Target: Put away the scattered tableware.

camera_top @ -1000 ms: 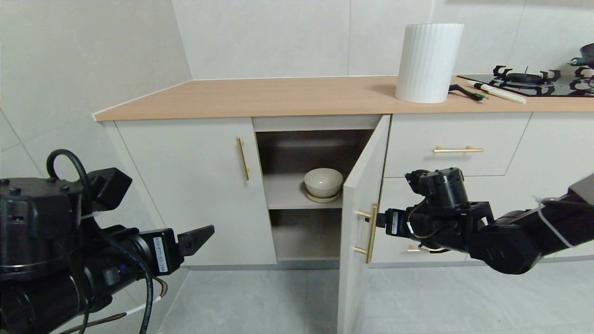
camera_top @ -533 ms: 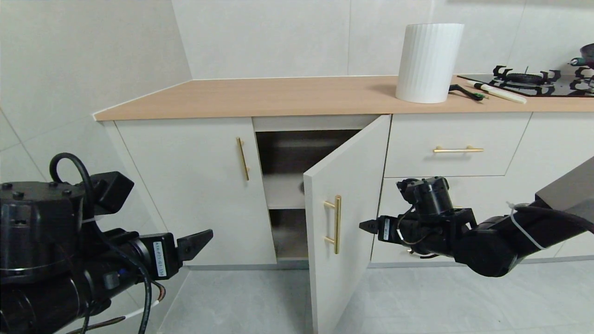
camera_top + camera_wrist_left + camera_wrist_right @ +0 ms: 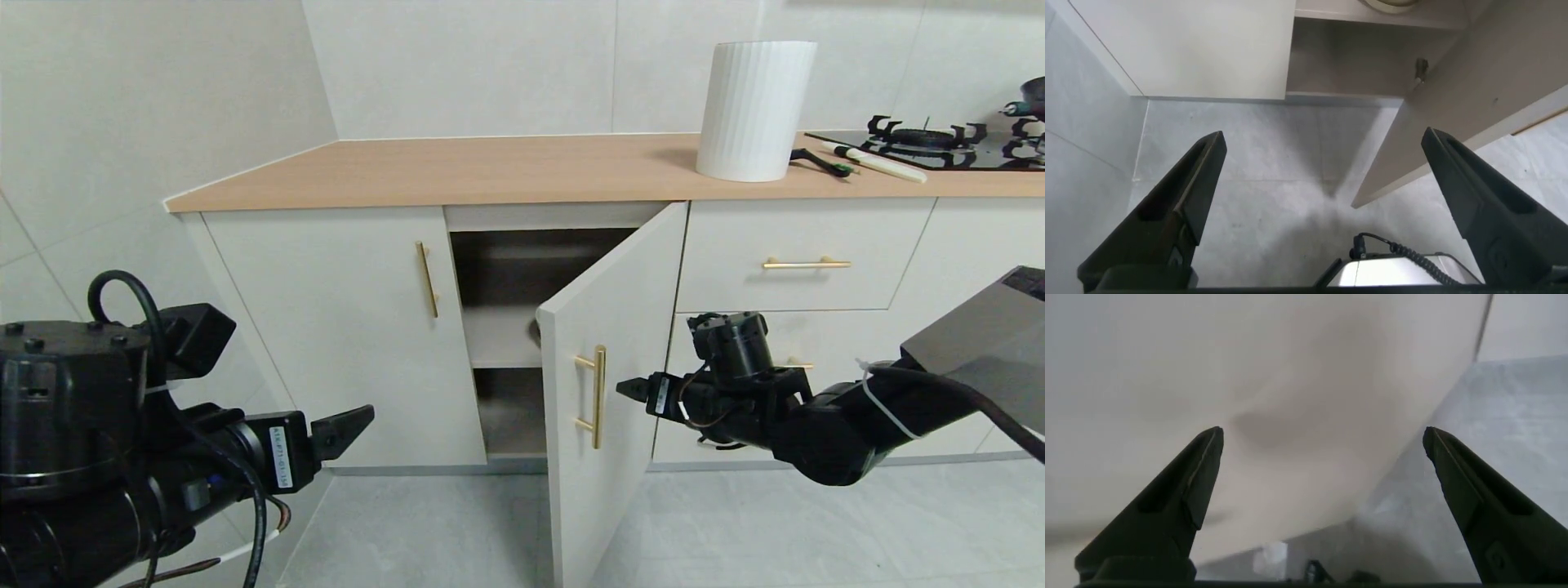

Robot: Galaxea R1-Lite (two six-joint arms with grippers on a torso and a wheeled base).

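The cabinet door [image 3: 608, 392] has swung half shut. The right tool [image 3: 624, 386], released, has neared its handle [image 3: 598, 396]. The left tool [image 3: 1323, 139] is also released, and its wrist view catches the bowl [image 3: 1392, 3] on the shelf [image 3: 1355, 18].

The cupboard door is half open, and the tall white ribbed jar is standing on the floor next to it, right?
Not quite. The cupboard door is half open, but the tall white ribbed jar is not on the floor. It stands up on the wooden countertop, close to the gas hob. The head view shows it.
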